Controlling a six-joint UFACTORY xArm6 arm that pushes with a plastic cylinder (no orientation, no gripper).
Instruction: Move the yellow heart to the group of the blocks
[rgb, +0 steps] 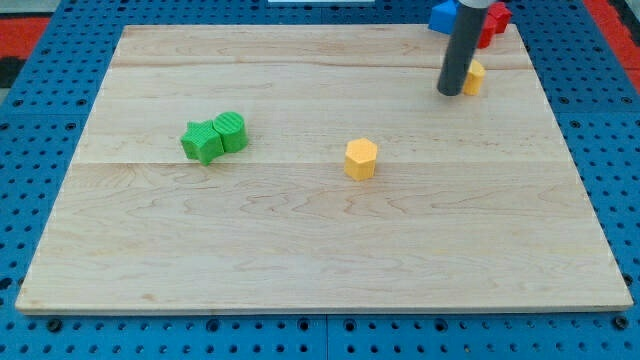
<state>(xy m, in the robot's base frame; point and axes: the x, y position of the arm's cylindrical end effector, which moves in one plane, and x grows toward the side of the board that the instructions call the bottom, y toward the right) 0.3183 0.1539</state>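
My tip (450, 93), a bare rod with nothing to grasp, touches the view's-left side of the yellow heart (473, 77), which lies just below the blue block (443, 16) and red block (493, 22) at the board's (300, 250) top right. The heart is likely light, rigid and quick to slide or twist, so I would push squarely through its middle. No containers are here.

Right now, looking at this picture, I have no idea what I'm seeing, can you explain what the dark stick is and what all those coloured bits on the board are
One camera looks down at a wooden board on a blue pegboard. The dark stick is my rod; it has no gripper and holds nothing, it only pushes blocks. My tip rests at the view's top right, just left of a yellow block, probably the heart, though it is partly hidden. Behind the rod sit a blue block and a red block. A yellow hexagon block stands near the middle. Two green blocks touch at the left.
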